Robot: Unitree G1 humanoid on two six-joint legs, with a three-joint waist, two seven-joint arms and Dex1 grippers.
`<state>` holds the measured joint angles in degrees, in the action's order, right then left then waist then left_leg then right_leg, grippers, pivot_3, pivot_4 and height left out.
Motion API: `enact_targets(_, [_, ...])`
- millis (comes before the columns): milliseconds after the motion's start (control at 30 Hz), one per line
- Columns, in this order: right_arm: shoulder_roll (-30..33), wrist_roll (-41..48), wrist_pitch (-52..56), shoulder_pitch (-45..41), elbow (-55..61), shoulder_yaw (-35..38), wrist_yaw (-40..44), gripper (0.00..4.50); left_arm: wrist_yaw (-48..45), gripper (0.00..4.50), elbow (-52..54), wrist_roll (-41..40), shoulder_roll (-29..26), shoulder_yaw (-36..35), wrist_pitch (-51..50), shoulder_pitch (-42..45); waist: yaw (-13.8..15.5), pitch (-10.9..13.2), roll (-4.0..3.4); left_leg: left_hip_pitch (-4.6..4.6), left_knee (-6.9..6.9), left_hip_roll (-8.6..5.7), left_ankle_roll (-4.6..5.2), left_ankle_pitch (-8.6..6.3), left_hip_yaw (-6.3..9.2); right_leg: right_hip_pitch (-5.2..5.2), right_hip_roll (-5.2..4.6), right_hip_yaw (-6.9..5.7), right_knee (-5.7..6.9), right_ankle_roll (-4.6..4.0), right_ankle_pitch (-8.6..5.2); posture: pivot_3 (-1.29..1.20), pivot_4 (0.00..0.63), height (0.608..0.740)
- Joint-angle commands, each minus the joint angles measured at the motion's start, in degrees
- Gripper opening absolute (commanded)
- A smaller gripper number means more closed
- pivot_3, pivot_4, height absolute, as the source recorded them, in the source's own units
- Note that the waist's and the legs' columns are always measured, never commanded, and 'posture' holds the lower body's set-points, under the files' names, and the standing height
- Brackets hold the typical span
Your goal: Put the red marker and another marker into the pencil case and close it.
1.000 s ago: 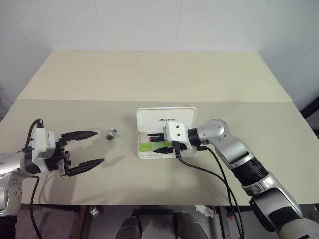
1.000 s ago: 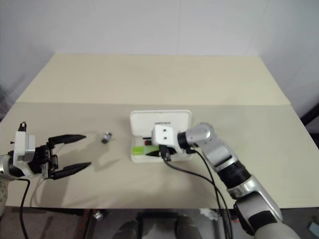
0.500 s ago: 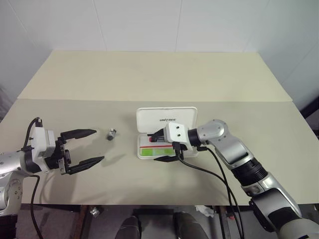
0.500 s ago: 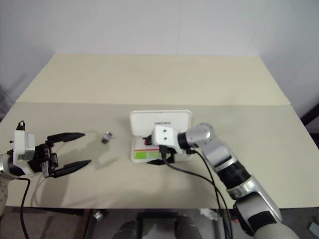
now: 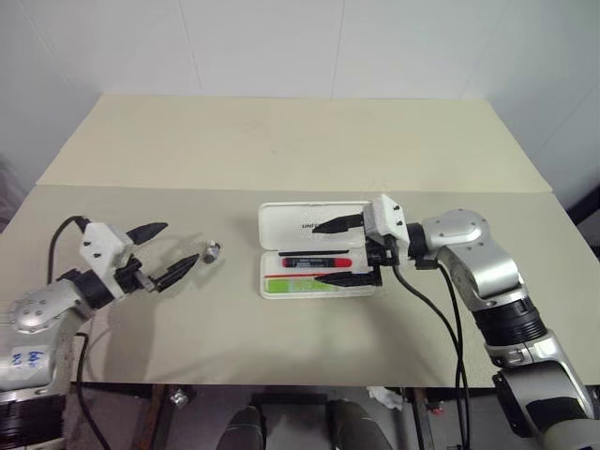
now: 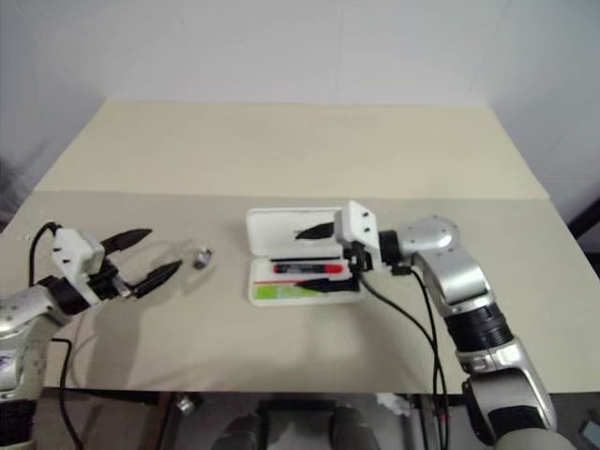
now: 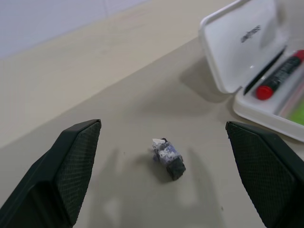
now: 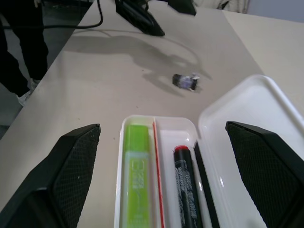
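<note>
Both markers now lie in the pencil case (image 5: 317, 253) as the right gripper (image 5: 354, 250) lifts clear, jaws wide and empty.

Inside the tray, the red marker (image 5: 317, 263) sits beside the lime-green marker (image 5: 298, 285); the lid stays raised, with bare table behind for closing it. Having swung inward, the left gripper (image 5: 171, 251), open and empty, frames a small grey cylinder (image 5: 213, 250).

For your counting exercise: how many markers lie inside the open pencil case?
2. The red marker lies in the tray nearer the lid; the lime-green marker lies beside it, nearer the front edge of the pencil case. None appears hidden.
</note>
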<state>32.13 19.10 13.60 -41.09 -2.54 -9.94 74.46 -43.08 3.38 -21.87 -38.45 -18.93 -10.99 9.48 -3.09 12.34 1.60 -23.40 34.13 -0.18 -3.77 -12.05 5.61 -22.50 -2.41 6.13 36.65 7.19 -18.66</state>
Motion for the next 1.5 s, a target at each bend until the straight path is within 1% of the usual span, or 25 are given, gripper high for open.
enact_targets(33, [1.06,1.95,-1.50,0.41,-0.20,3.82,0.08,4.48,3.22,4.50,-0.48,1.27,1.25,2.03,-2.21,2.61,-0.02,0.00,0.00,0.00,0.01,0.00,0.00,0.00,-0.01,0.00,0.00,0.01,0.02,0.00,0.00,0.00,0.150,0.740])
enact_targets(167, [2.38,0.63,-2.42,0.70,-1.59,4.96,-1.25,4.48,7.06,4.50,-2.61,3.09,3.41,5.92,-7.68,5.88,0.04,0.00,0.00,0.03,0.09,-0.03,-0.01,0.01,-0.01,0.01,0.01,0.00,0.13,0.00,0.00,0.00,0.150,0.740])
enact_targets(233, [2.88,0.33,-2.74,0.92,-1.75,5.33,-1.62,4.48,8.37,4.50,-3.39,3.56,3.95,6.74,-9.68,6.72,-0.07,0.00,0.00,0.03,0.12,-0.04,-0.01,0.01,-0.02,0.01,0.01,0.03,0.18,0.00,0.00,0.00,0.150,0.740])
enact_targets(300, [3.55,0.16,-2.81,1.23,-1.70,5.93,-2.07,4.48,10.92,4.50,-3.01,3.69,4.40,7.08,-14.03,7.39,-0.14,0.00,0.00,0.04,0.12,-0.02,-0.01,0.01,-0.03,0.00,0.05,0.05,0.21,0.00,0.00,0.00,0.150,0.740])
enact_targets(433, [4.71,0.20,-2.68,2.01,-1.31,6.32,-2.72,4.48,12.81,4.50,-2.76,4.00,4.38,7.84,-18.58,8.09,-0.05,0.00,0.01,0.05,0.13,-0.01,-0.04,0.02,0.00,-0.01,0.06,0.04,0.26,0.01,0.00,0.00,0.150,0.740])
enact_targets(600, [5.20,0.06,-2.73,2.19,-1.35,6.16,-3.69,4.48,13.82,4.50,-3.57,5.50,4.03,9.51,-21.84,9.54,0.01,0.00,0.01,0.05,0.17,-0.04,-0.05,0.03,-0.01,0.01,0.04,0.04,0.26,0.01,0.00,0.00,0.150,0.740])
enact_targets(633, [5.16,0.01,-2.84,2.09,-1.51,6.09,-3.80,4.50,14.08,4.08,-3.75,6.03,3.92,9.84,-21.97,9.74,0.04,0.00,0.01,0.05,0.17,-0.04,-0.05,0.03,0.00,0.01,0.04,0.04,0.26,0.01,0.00,0.00,0.150,0.740])
enact_targets(667, [5.13,-0.01,-2.92,1.97,-1.65,6.04,-3.89,4.50,14.21,3.87,-3.89,6.45,3.83,10.12,-22.05,9.90,0.07,0.00,0.01,0.05,0.17,-0.04,-0.05,0.03,0.00,0.01,0.04,0.04,0.26,0.01,0.00,0.00,0.150,0.740])
enact_targets(933, [5.67,-0.13,-3.49,1.22,-3.24,6.59,-4.27,4.50,13.30,1.28,-6.16,6.51,4.56,9.90,-20.27,12.15,0.19,0.00,0.01,0.05,0.17,-0.05,-0.08,0.05,0.01,0.02,0.04,0.03,0.25,0.01,0.00,0.00,0.150,0.740])
enact_targets(967, [5.82,0.01,-3.55,1.13,-3.58,6.92,-4.38,4.50,13.08,0.90,-6.18,6.43,4.58,9.82,-19.82,12.34,0.20,0.00,0.01,0.05,0.17,-0.05,-0.08,0.05,0.01,0.02,0.03,0.03,0.24,0.01,0.00,0.00,0.150,0.740])
enact_targets(1033, [5.79,1.15,-4.35,1.36,-4.10,8.38,-4.56,4.50,12.77,0.34,-6.07,6.67,4.32,9.76,-18.90,12.78,0.25,0.00,0.01,0.04,0.17,-0.05,-0.08,0.05,0.00,0.02,0.03,0.03,0.24,0.01,0.00,0.00,0.150,0.740])
enact_targets(1167, [5.80,3.32,-5.18,2.71,-4.65,11.35,-3.93,4.50,11.41,0.33,-5.27,7.04,2.96,9.72,-16.96,14.62,0.36,0.00,0.02,0.04,0.17,-0.04,-0.08,0.05,0.01,0.02,0.04,0.02,0.25,0.01,0.00,0.00,0.150,0.740])
enact_targets(1300, [6.14,4.35,-5.50,4.15,-5.00,12.69,-2.78,4.50,8.87,0.33,-3.81,6.87,1.12,9.93,-14.77,17.22,0.40,0.00,0.02,0.05,0.17,-0.04,-0.08,0.05,0.00,0.03,0.05,0.02,0.24,0.02,0.00,0.00,0.150,0.740])
enact_targets(1400, [5.91,7.26,-6.04,5.43,-4.79,14.14,-0.44,4.50,5.27,0.33,-1.96,5.95,-0.77,10.40,-13.40,19.78,0.41,0.00,0.02,0.05,0.17,-0.05,-0.08,0.05,-0.03,0.03,0.04,0.03,0.24,0.02,0.00,0.00,0.150,0.740])
enact_targets(1500, [6.97,7.65,-6.42,6.58,-5.56,14.77,0.99,4.50,1.17,0.33,-0.51,4.67,-2.63,10.69,-12.88,23.37,0.43,0.00,0.02,0.03,0.16,-0.05,-0.09,0.05,-0.03,0.03,0.04,0.03,0.24,0.02,0.00,0.00,0.150,0.740])
